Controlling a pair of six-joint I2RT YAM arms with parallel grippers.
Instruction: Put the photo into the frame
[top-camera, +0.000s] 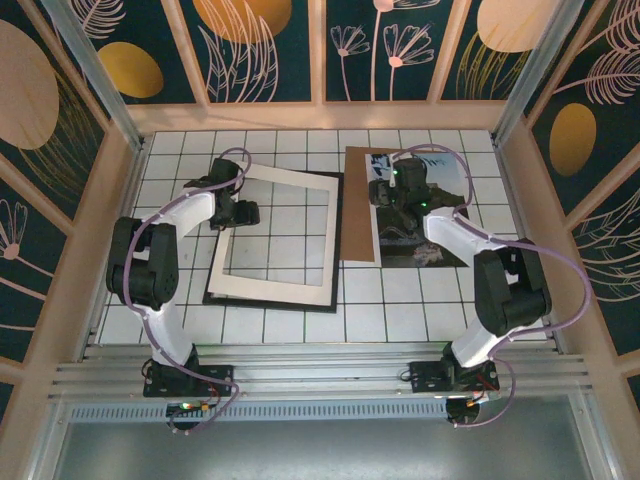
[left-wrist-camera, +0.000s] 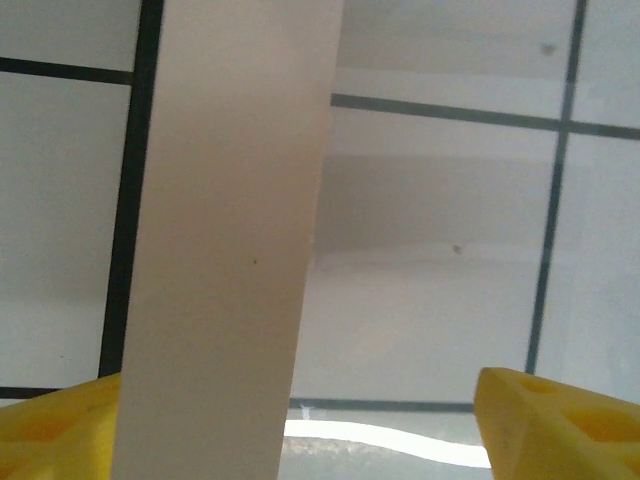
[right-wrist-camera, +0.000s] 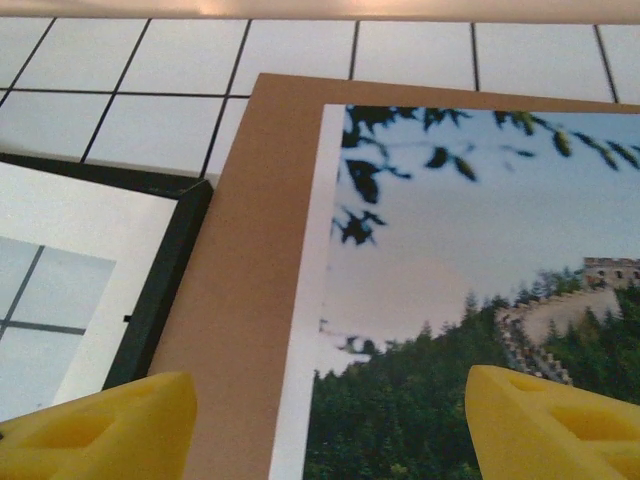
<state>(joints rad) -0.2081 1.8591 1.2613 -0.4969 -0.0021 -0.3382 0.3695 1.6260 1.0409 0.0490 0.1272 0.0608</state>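
I am counting one frame (top-camera: 270, 302), one photo (top-camera: 445, 175), one brown cardboard board (top-camera: 358, 200) and one white mat (top-camera: 275, 285), all lying flat on the white tiled surface (top-camera: 400, 310), with my two grippers above them.

The frame is sitting left of centre and is holding the mat. Through the mat's opening the tiles of the surface are showing. The photo is not lying in the frame. It is resting picture side up on the board, just to the right of the frame, and is reaching past the board's right edge. In my right wrist view the board's (right-wrist-camera: 250, 250) left edge is meeting the black edge of the frame (right-wrist-camera: 165, 270), and the photo (right-wrist-camera: 480, 300) is showing sky, trees and a stone wall behind a white border.

My left gripper (top-camera: 238, 212) is hovering at the frame's upper left. Its yellow fingertips (left-wrist-camera: 560, 420) are standing wide apart and one side of the mat (left-wrist-camera: 220, 250) is running between them, close to the left fingertip; whether it is touching, I cannot tell. It is gripping nothing.

My right gripper (top-camera: 398, 205) is hanging over the board and the photo, its fingertips (right-wrist-camera: 100, 420) also spread wide and gripping nothing.
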